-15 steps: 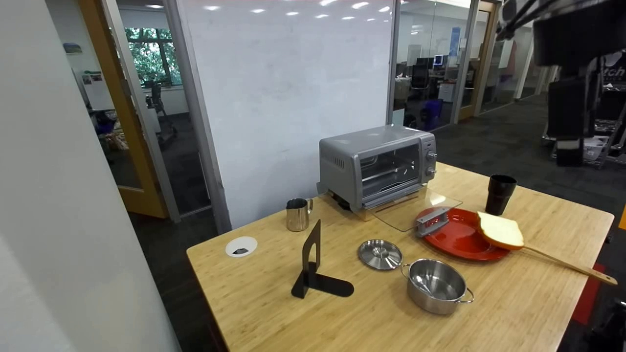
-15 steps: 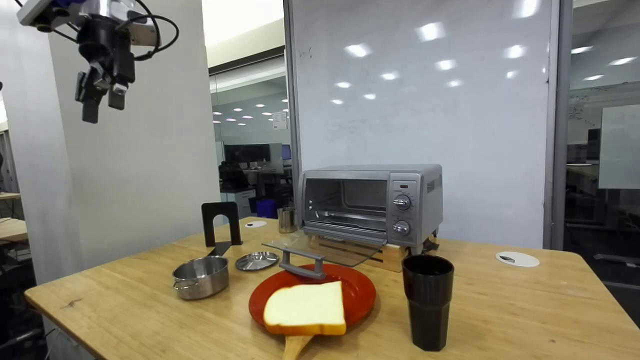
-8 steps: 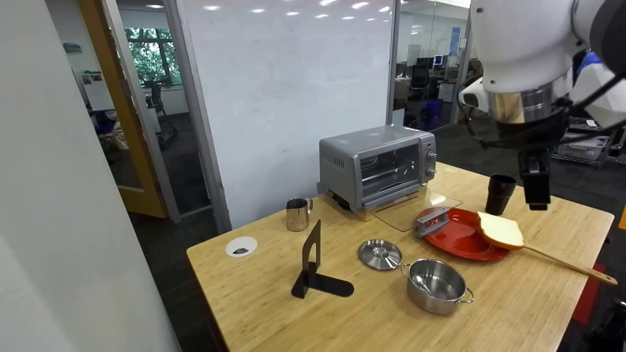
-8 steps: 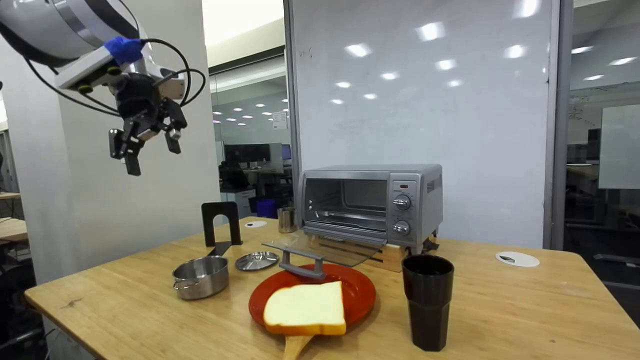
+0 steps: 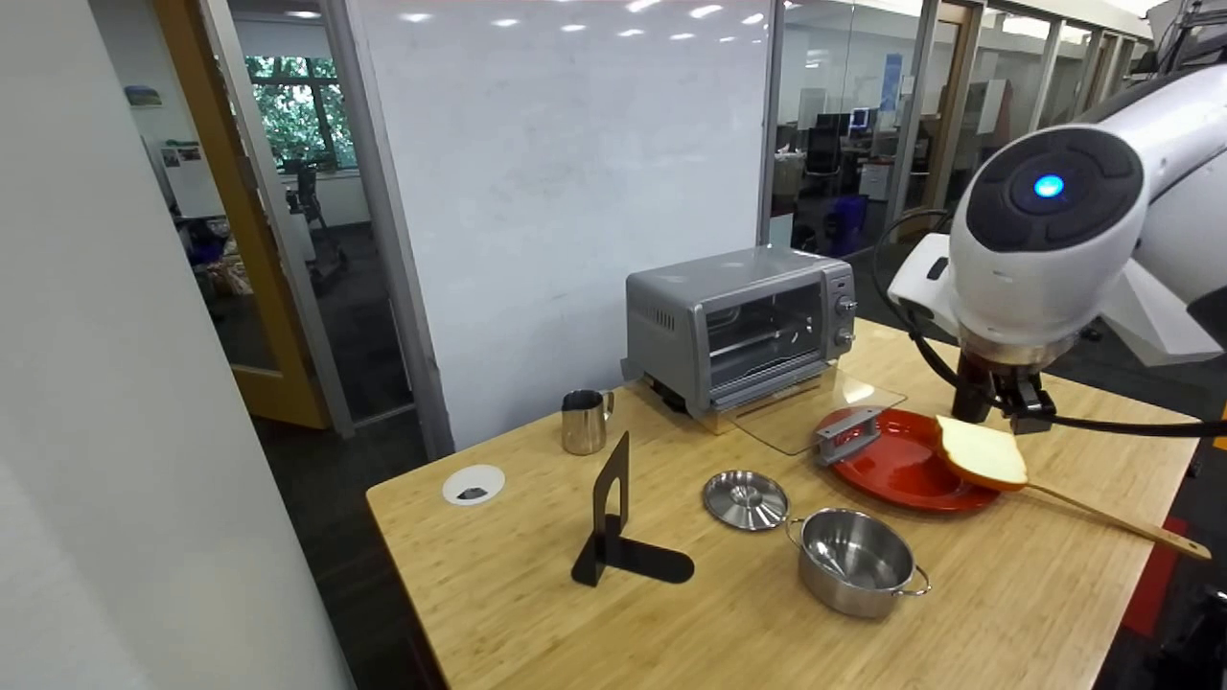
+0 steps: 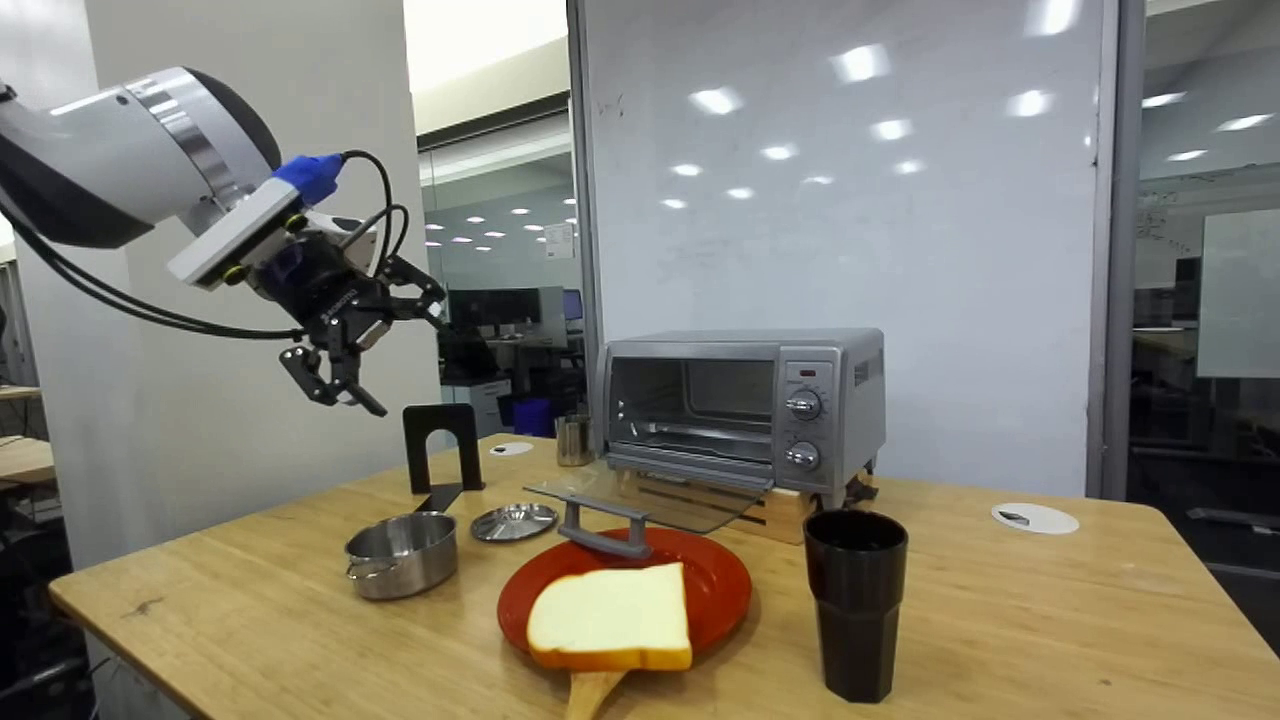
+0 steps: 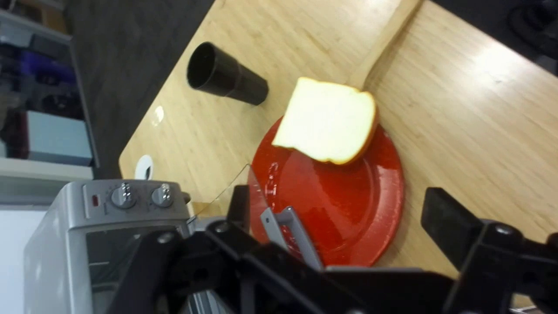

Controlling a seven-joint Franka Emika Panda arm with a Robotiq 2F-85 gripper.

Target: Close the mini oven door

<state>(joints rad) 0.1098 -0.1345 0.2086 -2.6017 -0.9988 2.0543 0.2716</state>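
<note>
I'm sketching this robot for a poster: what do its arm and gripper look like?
The arm is white and rounded, with a silver band and a dark round cap bearing a blue light. The black gripper has jointed fingers with blocky tips, and small pale lettering. Beside it are black cables and a white boxy part with a blue patch.

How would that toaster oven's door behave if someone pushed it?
The glass door should be stiff: it looks like a flat, clear sheet. It probably pivots where it meets the lower front of the toaster oven. Being glossy, it may also be slippery.
</note>
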